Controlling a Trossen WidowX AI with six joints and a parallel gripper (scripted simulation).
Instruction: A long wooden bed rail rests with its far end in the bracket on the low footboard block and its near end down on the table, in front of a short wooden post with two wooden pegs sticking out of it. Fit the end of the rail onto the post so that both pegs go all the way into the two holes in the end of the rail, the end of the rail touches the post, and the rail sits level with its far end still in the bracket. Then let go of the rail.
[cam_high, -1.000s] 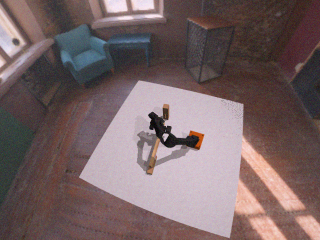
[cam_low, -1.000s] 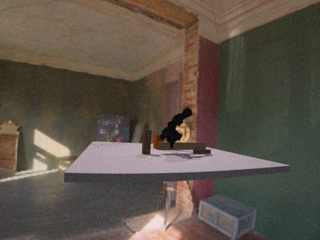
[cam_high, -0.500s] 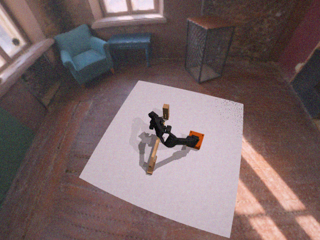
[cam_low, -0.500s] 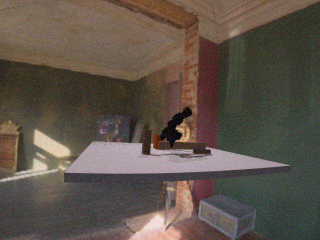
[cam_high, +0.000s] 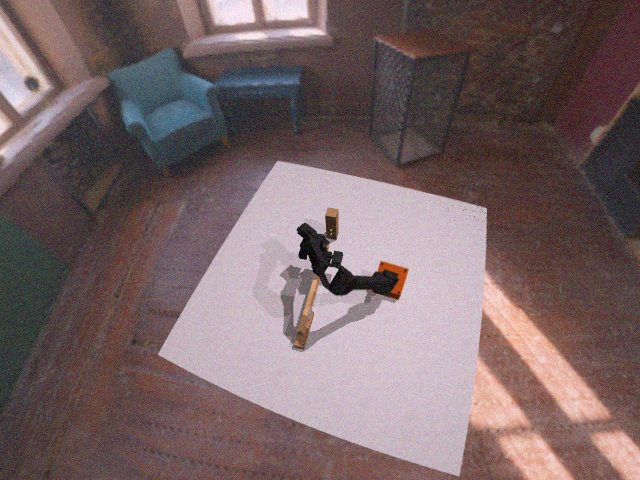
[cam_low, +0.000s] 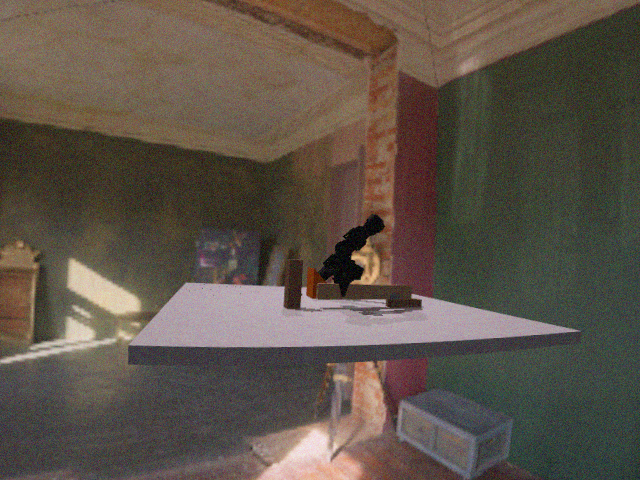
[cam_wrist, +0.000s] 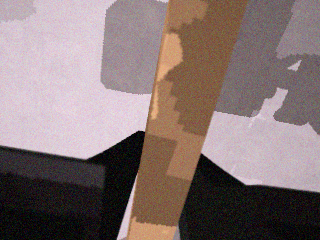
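Observation:
The wooden rail (cam_high: 310, 299) (cam_low: 372, 291) (cam_wrist: 192, 85) runs between the post and the footboard block. My gripper (cam_low: 343, 292) (cam_wrist: 158, 140) is shut on the rail, nearer its post end. The rail looks nearly level in the exterior view, with its post end raised above the table. Its far end is at the bracket on the low footboard block (cam_high: 300, 342) (cam_low: 404, 303); exact seating is too small to tell. The upright post (cam_high: 331, 219) (cam_low: 293, 284) stands apart from the rail's near end, with a gap between them. The holes are hidden; the pegs are barely visible.
The black arm reaches from the orange base plate (cam_high: 401, 285) (cam_low: 311, 281), beside the rail, on the white table (cam_high: 392, 392) (cam_low: 232, 325). In the top view the arm covers the near part of the rail. Shadows of the arm lie around the rail.

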